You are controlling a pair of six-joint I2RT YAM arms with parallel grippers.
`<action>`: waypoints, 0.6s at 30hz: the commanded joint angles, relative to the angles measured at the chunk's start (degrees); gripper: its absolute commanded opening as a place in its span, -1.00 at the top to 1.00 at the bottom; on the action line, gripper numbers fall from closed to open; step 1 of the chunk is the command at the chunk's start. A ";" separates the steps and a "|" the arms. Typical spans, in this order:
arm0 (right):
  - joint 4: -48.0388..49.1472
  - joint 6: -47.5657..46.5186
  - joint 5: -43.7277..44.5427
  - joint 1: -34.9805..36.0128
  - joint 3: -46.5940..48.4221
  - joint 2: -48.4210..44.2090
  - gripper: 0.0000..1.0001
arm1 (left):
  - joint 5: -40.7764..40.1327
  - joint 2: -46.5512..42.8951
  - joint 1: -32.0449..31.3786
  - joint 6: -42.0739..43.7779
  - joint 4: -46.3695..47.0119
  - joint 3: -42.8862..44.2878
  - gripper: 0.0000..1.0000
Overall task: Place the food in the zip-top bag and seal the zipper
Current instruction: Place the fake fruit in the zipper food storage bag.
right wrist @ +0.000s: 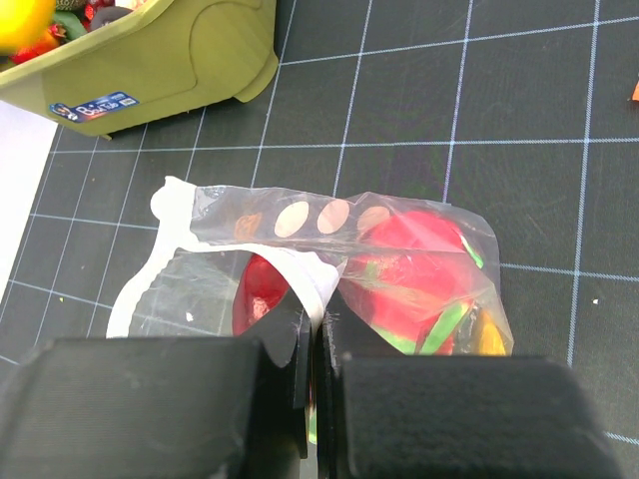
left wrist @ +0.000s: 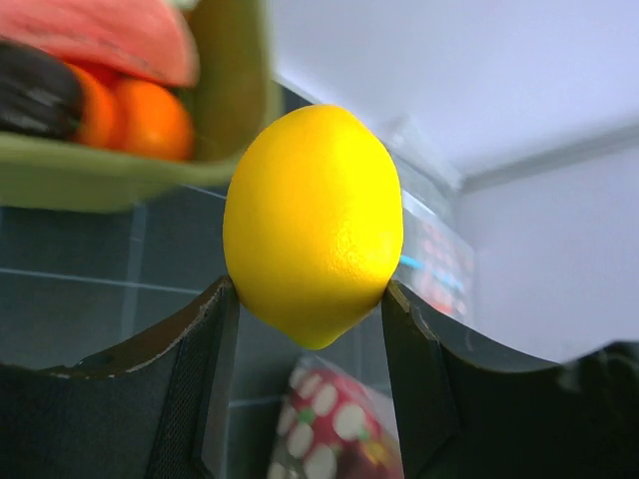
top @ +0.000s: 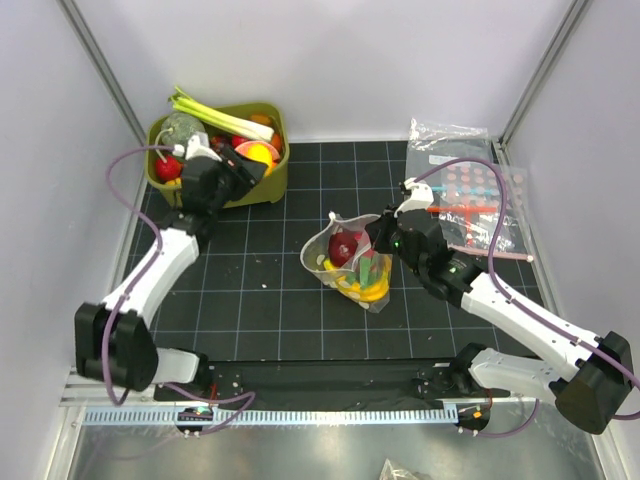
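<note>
My left gripper (left wrist: pixel 310 289) is shut on a yellow toy lemon (left wrist: pixel 313 225) and holds it in the air by the green bin's (left wrist: pixel 120 185) front right corner; in the top view this gripper (top: pixel 250 165) is over that corner. The clear cream-dotted zip-top bag (top: pixel 350 262) stands mid-table with its mouth open, and holds a red fruit (right wrist: pixel 419 264), green and yellow pieces. My right gripper (right wrist: pixel 318 319) is shut on the bag's mouth edge with the white zipper strip (right wrist: pixel 160 230); in the top view this gripper (top: pixel 385 240) is at the bag's right side.
The green bin (top: pixel 262 185) at the back left holds more toy food, including a leek (top: pixel 215 115) and orange pieces (left wrist: pixel 150 120). Spare bags with pink-red dots (top: pixel 470 195) lie at the back right. White walls and metal posts close in the table.
</note>
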 commanded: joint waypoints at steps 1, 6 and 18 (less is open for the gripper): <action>2.03 0.51 1.45 -0.06 1.67 -0.79 0.93 | -0.80 -8.22 -7.99 0.63 10.84 -7.25 0.58; 1.85 0.42 1.71 -0.06 1.76 -0.70 0.93 | -2.22 -12.36 -18.98 5.65 14.36 -15.09 0.56; 2.02 0.34 0.75 -0.15 1.59 -1.49 0.93 | -2.21 -13.33 -32.26 17.41 12.62 -14.50 0.56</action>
